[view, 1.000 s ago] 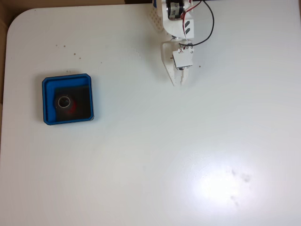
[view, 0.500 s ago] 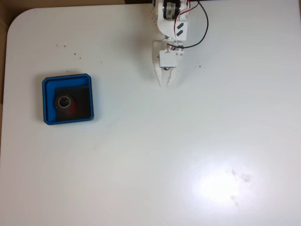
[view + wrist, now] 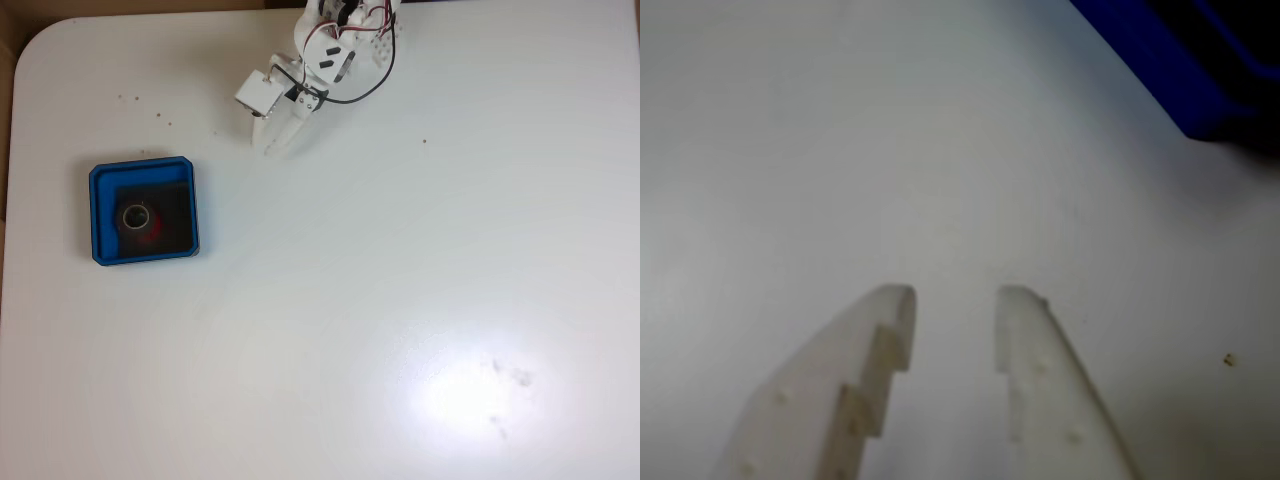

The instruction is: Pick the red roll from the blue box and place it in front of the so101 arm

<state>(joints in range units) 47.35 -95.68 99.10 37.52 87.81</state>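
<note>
A smooth, glossy white table with a rounded far-left corner is seen in the fixed view; a few small dark specks are scattered near its far edge, and a bright glare patch is reflected towards the near right. No object is found between the arm and the tray. The white plastic jointed so101 arm, fitted with black servos and red and black wires, is mounted at the far edge. Its pointed white gripper is angled towards the left edge, and in the wrist view its two tapered fingers are parted with a bare gap between them, nothing being held. The shallow square bright-blue box, with rounded corners and black floor, is placed near the left edge. The small ring-shaped red roll, with a grey-white core, is lying inside it, well apart from the gripper.
</note>
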